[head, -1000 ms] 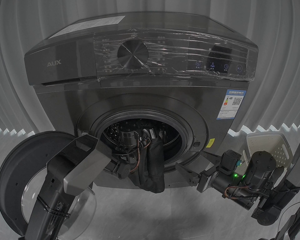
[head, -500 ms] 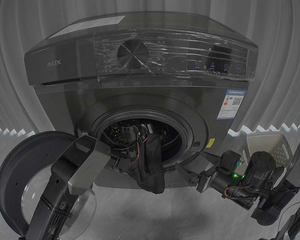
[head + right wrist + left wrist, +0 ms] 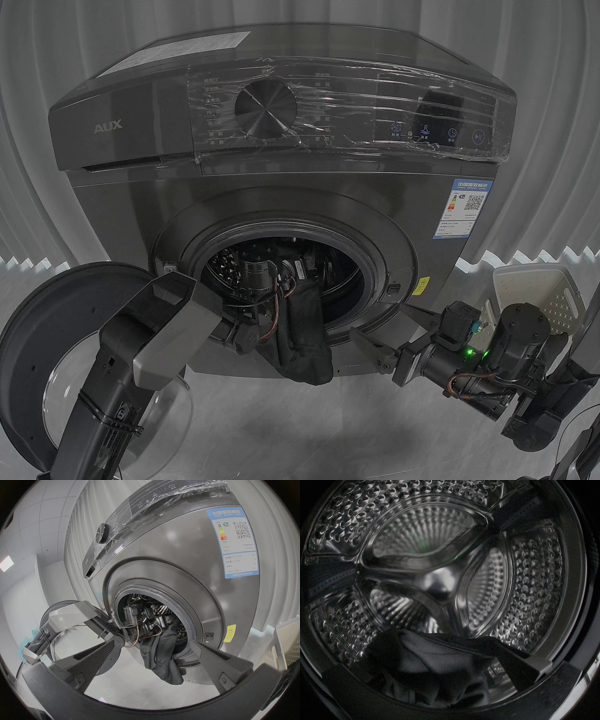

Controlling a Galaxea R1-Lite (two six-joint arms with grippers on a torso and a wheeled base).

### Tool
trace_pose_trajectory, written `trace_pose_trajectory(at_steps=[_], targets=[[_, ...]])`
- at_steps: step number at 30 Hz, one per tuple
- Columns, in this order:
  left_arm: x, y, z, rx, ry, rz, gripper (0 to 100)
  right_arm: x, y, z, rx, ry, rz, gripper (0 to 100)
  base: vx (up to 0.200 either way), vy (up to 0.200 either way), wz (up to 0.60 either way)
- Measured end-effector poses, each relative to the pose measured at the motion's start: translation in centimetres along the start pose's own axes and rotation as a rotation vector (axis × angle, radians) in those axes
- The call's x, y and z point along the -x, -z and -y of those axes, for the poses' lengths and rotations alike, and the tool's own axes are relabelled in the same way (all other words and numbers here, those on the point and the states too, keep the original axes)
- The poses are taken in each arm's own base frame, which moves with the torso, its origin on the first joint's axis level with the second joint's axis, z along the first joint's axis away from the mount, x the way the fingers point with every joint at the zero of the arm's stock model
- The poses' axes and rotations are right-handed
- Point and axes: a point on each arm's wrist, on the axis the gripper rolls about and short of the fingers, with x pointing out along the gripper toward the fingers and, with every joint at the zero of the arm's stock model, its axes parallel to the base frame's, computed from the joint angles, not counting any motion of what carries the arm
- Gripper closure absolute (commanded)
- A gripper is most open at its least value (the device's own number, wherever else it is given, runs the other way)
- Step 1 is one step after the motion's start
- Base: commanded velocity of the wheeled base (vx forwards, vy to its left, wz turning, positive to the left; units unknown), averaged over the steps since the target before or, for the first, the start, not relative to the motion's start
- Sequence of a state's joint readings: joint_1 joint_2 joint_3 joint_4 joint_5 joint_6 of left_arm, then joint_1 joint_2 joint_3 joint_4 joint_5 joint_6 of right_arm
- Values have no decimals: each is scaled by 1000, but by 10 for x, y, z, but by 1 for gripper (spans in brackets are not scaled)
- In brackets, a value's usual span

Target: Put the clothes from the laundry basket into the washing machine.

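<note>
Left tool [image 3: 440, 640]: open, inside washing machine drum [image 3: 437, 583] — dark garment [image 3: 306, 350] draped over the opening rim [image 3: 374, 275]. Right tool [image 3: 376, 320]: open, outside the drum.

Head camera: close, looking forward and down at the front of the washing machine [image 3: 300, 187]. Left wrist camera: inside the mouth of the drum [image 3: 437, 583], facing its back wall. Right wrist camera: low and right of the machine, looking up; it shares the door opening [image 3: 153, 623] with the head view.
</note>
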State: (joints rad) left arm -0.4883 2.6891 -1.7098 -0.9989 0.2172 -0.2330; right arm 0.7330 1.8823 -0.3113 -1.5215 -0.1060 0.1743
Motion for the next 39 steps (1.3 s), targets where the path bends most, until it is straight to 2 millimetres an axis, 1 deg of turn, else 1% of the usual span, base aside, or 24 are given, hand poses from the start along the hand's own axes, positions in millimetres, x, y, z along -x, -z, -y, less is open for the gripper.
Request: trace_pose_trajectory(at_steps=[5,12,15,20,28,29,36,39], targets=[[19,8,2,-23,2,-92,0,0,0,0,0,-1,0,0,0,0,0],[50,16,0,-60,27,-230,0,0,0,0,0,-2,0,0,0,0,0],[60,22,-4,-84,31,-277,0,0,0,0,0,-3,0,0,0,0,0],[68,34,-7,-116,40,-322,0,0,0,0,-1,-4,-2,0,0,0,0],[66,50,-14,-127,36,-338,0,-1,2,-2,-6,-8,-6,0,0,0,0],[66,51,-14,-126,36,-339,100,-1,2,-2,-6,-8,-7,0,0,0,0],[62,58,-15,-125,34,-341,100,-2,-1,-5,-7,-24,19,0,0,0,0],[58,58,-14,-117,38,-319,100,-2,-2,-7,-9,-33,25,0,0,0,0]])
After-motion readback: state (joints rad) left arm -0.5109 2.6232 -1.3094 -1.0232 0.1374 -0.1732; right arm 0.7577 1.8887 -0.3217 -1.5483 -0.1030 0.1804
